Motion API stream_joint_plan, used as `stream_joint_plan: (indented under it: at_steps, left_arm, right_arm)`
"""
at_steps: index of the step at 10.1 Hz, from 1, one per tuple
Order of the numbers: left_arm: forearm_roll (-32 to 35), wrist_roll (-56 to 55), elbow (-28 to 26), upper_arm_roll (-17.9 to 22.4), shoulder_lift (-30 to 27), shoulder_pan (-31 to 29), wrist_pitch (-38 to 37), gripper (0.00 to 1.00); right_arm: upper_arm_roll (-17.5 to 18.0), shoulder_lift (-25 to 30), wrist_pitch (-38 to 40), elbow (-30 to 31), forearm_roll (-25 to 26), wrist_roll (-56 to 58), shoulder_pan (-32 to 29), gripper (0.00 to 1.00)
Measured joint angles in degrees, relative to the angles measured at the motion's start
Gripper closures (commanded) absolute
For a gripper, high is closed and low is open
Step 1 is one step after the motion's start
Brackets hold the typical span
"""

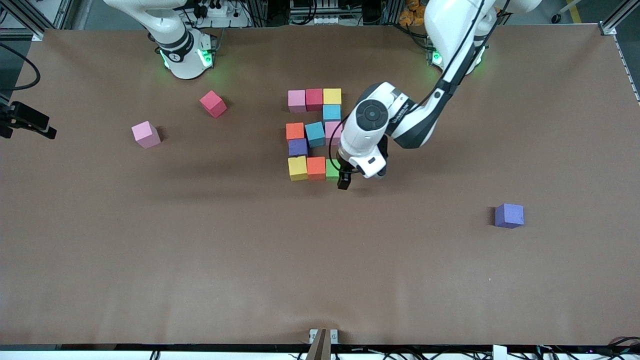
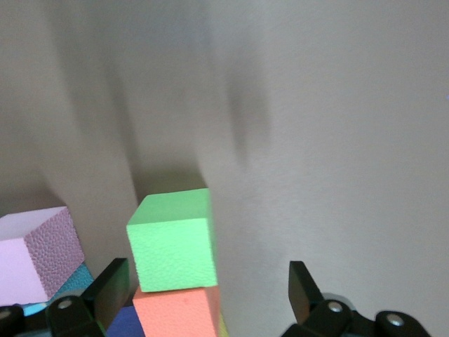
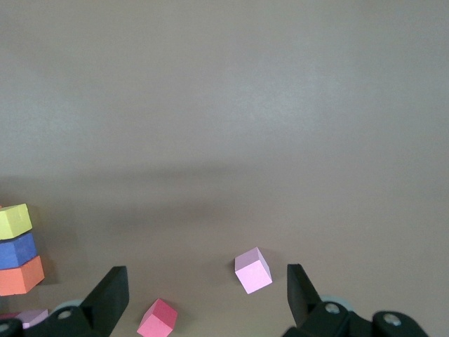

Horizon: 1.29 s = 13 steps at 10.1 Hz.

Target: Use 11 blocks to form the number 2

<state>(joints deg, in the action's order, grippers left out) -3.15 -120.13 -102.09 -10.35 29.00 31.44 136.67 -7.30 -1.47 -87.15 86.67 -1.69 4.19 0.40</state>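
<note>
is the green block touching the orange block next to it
Touching: the left wrist view shows the green block pressed against the orange block, no gap between them.

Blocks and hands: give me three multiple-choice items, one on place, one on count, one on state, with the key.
1. Where is the left hand?
A. at the green block
B. over the purple block
C. over the loose pink block

2. How many blocks lie apart from the number 2?
A. one
B. three
C. five

3. How is the left hand?
A. shut on a block
B. open, holding nothing
C. shut, empty

Key: 1 A, it shows at that block in the front view. 2 B, only the loose pink, the loose red and the purple. 3 B, its fingers stand wide apart in the left wrist view.
</note>
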Motion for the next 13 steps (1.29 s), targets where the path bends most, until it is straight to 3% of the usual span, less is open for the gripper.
stream_joint_plan:
  at_steps: [4, 13]
  left_arm:
    - [0.0, 17.1, 0.4, 0.2, -7.8, -7.9, -7.7, 0.0]
    - [0.0, 73.7, 1.8, 0.1, -28.2, -29.6, -32.5, 0.0]
  right_arm:
    - [0.0, 0.0, 0.0, 0.0, 0.0, 0.0, 0.0, 0.0]
    - [-0.1, 0.4, 1.3, -0.6, 0.0, 0.0, 0.0, 0.0]
